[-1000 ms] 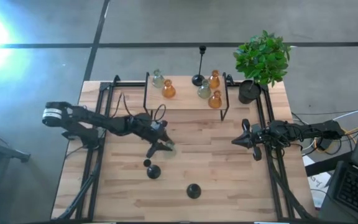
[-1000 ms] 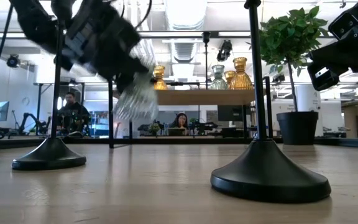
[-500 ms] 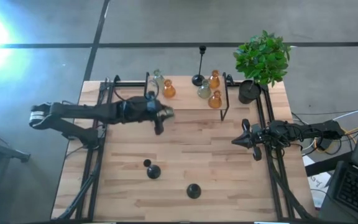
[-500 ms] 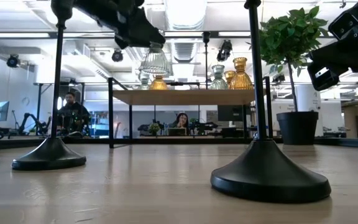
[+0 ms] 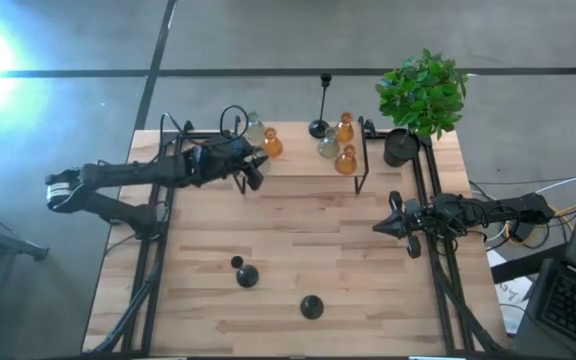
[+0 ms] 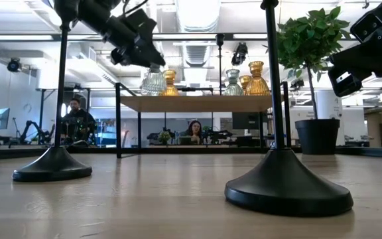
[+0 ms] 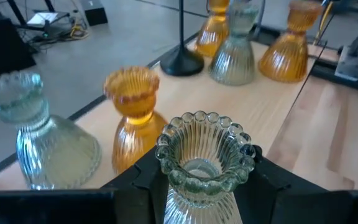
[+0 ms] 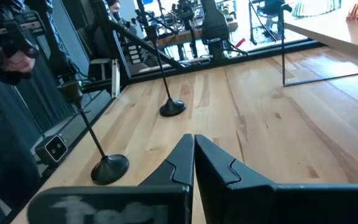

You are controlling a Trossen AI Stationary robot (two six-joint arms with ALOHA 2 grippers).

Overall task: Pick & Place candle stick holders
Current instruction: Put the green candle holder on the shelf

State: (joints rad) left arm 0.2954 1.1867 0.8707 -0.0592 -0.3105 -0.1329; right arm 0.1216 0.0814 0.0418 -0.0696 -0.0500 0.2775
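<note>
left gripper: left gripper clamped on a clear ribbed glass holder, fingers on either side of its neck; holder upright, beaded rim up
left gripper place: at the left end of the wooden shelf, over its front edge; in the low view the left gripper hangs just above the shelf top with the held holder at shelf level
held holder vs shelf: cannot tell if its base touches the shelf board
shelf contents: on the shelf near the held one, an amber holder and another clear holder; wrist view shows the amber one just beside the held holder, the clear one next to that
shelf right part: two amber holders and a grey-clear holder, close together at the shelf's right end
black stem holder on shelf: tall one at the shelf's back edge, upright
black stem holders off shelf: two on the table, well in front of the shelf, both upright
right gripper: right gripper fingers pressed together, grasping nothing
right gripper place: in front of the shelf's right end, apart from it, above the table
plant: potted green plant just right of the shelf
background: people seated in the room beyond the shelf
</note>
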